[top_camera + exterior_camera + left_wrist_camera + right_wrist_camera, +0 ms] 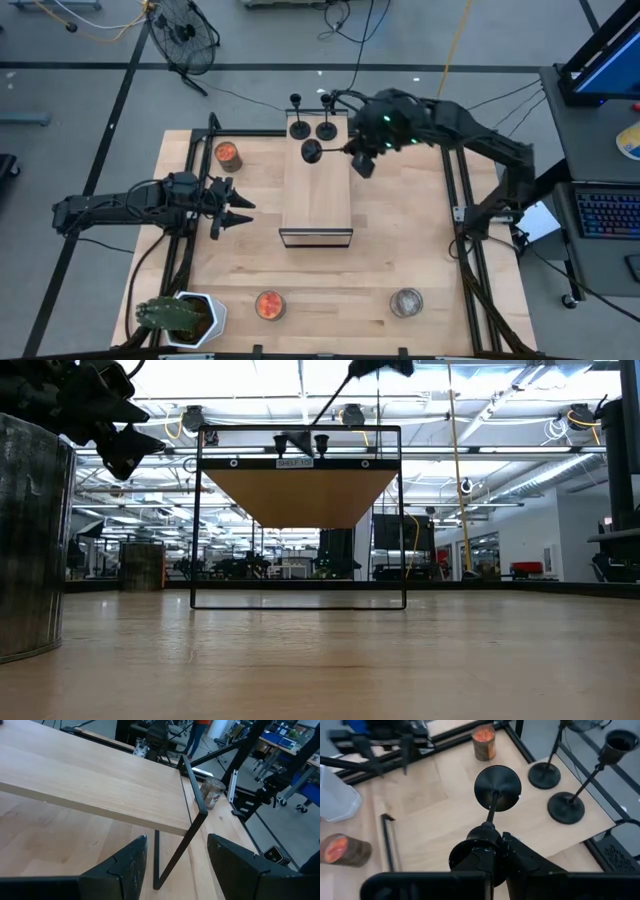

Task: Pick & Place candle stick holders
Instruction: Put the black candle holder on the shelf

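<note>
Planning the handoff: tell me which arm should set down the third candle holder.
Right. The right gripper is shut on the candle stick holder, above the shelf; the left gripper waits open beside it.

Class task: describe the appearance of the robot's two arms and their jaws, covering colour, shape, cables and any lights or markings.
Both arms are dark, jointed and matte. The right arm has green lights near its wrist and black cables looping off it. The left gripper ends in two pointed, tapering jaws. No markings are readable.

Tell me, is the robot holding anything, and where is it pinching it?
The right gripper pinches a candle stick holder by its cup end. The left gripper holds nothing.
</note>
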### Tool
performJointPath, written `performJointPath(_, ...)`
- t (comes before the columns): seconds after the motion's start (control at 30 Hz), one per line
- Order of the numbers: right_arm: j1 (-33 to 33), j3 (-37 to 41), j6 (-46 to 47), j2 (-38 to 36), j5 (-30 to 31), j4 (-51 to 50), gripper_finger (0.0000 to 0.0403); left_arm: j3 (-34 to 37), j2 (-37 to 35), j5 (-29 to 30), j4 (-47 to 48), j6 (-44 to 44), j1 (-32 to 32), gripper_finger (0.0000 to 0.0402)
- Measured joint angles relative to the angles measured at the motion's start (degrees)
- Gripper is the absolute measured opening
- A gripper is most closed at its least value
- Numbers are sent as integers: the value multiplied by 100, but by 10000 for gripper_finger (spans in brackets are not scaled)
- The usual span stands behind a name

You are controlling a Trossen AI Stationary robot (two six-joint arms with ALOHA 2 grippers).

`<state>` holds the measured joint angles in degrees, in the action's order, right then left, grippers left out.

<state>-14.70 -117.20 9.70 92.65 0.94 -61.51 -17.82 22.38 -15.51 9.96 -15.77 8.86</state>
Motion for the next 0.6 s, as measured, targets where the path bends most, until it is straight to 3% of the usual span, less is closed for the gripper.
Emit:
performJointPath(0.27,-583,-40,-191,499,-304,-22,10,0,10,0,0,3,0,214)
performJointPath(0.6,-708,-40,-246,697,-709,-95,10,0,10,0,-17,16,0,214)
